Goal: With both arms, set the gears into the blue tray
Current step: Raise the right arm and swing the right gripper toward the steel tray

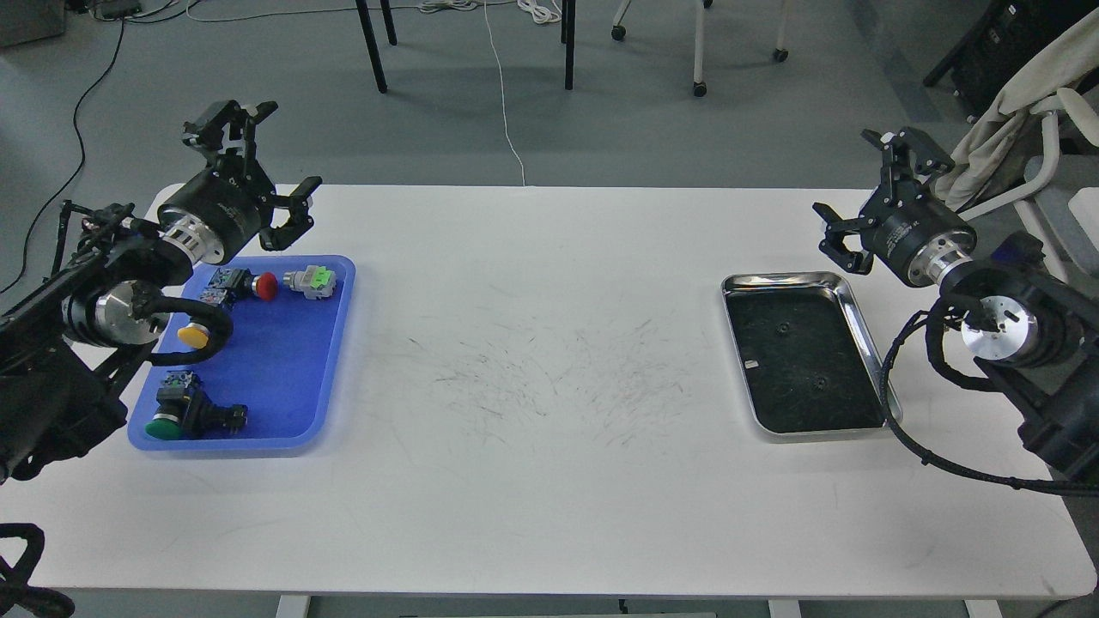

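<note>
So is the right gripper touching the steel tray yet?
Apart. In the head view the right gripper, fingers spread open, sits beyond the steel tray's far right corner, with bare white table showing between its lower finger and the rim.

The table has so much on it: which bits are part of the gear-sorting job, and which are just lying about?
Part of the job:
- steel tray
- blue tray
- left gripper and right gripper, both open and empty

Also part of the job, as the gears:
- red push-button
- green-capped switch
- yellow push-button
- green push-button
</note>
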